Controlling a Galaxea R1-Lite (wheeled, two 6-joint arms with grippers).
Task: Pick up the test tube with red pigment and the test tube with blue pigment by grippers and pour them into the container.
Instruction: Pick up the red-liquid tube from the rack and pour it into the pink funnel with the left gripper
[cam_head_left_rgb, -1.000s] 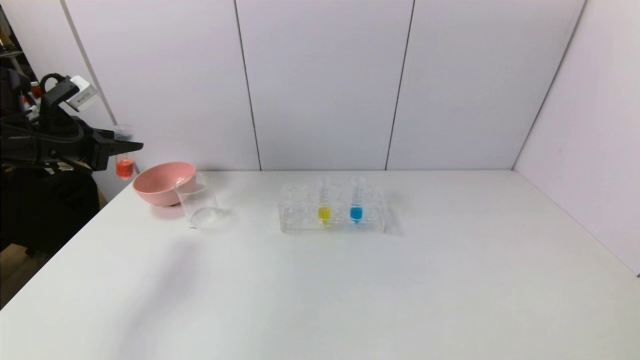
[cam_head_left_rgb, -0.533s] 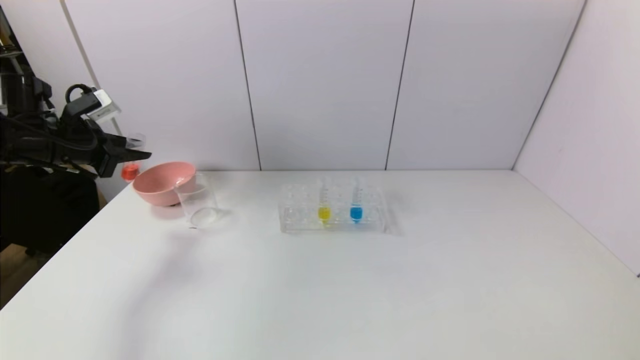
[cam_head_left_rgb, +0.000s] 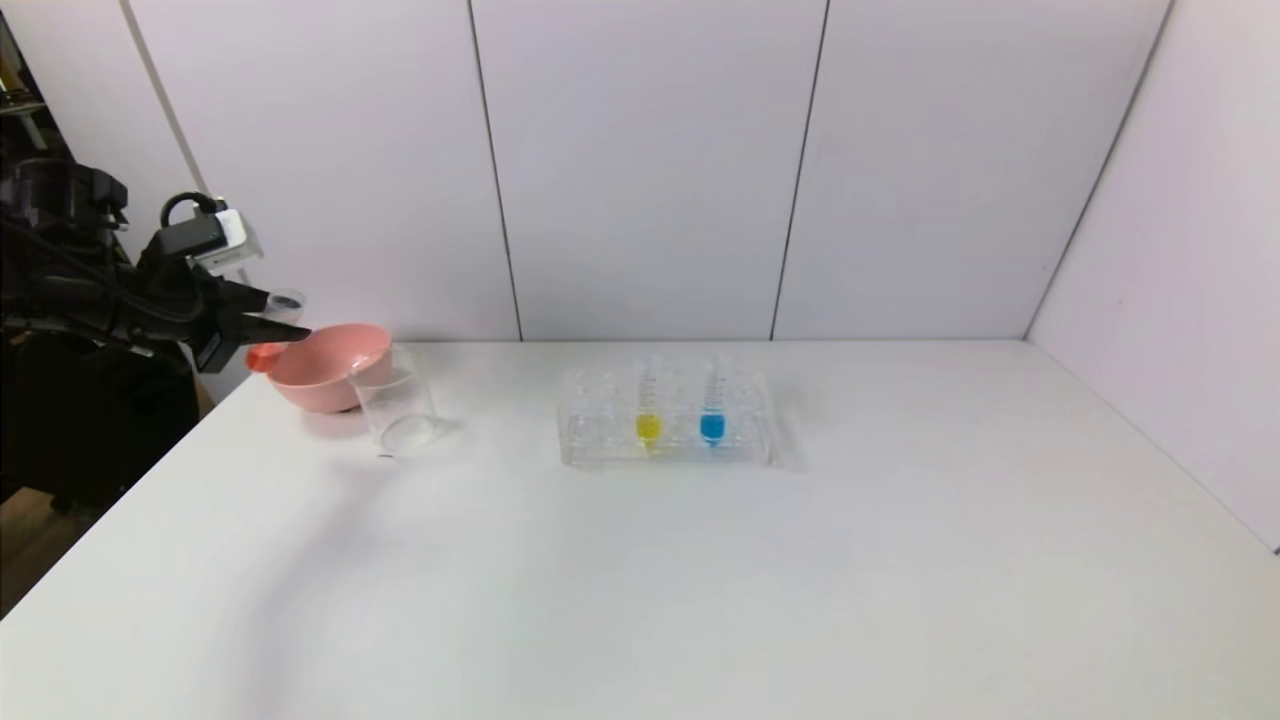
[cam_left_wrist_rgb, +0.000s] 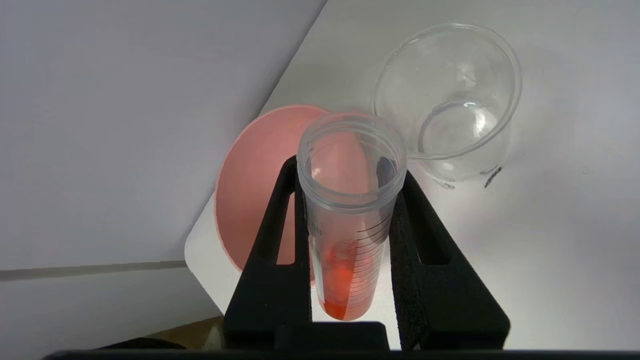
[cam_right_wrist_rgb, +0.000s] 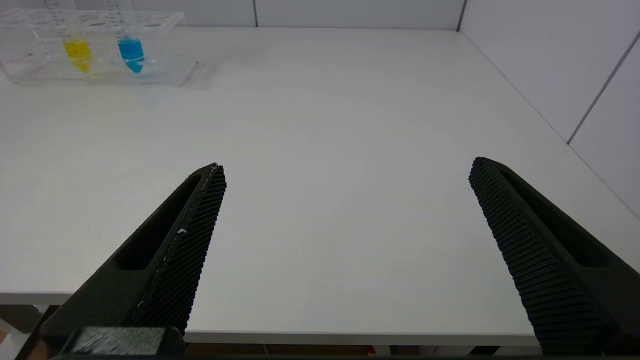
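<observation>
My left gripper (cam_head_left_rgb: 283, 326) is shut on the test tube with red pigment (cam_head_left_rgb: 262, 355), in the air at the table's far left corner, just left of the pink bowl. In the left wrist view the fingers clamp the tube (cam_left_wrist_rgb: 350, 240) below its open mouth, with red liquid at its tip. The tube is tilted. The container, a clear glass beaker (cam_head_left_rgb: 396, 402), stands empty beside the bowl and beyond the tube mouth (cam_left_wrist_rgb: 450, 95). The test tube with blue pigment (cam_head_left_rgb: 712, 418) stands in the rack (cam_right_wrist_rgb: 131, 50). My right gripper (cam_right_wrist_rgb: 347, 170) is open and empty over the table's front edge.
A pink bowl (cam_head_left_rgb: 325, 368) touches the beaker's left side and lies under the tube in the left wrist view (cam_left_wrist_rgb: 260, 170). A clear tube rack (cam_head_left_rgb: 600, 445) at mid-table also holds a tube with yellow liquid (cam_head_left_rgb: 648, 424). Walls stand behind and on the right.
My left gripper has moved down towards the bowl and beaker. The red tube has gone from upright to tilted.
</observation>
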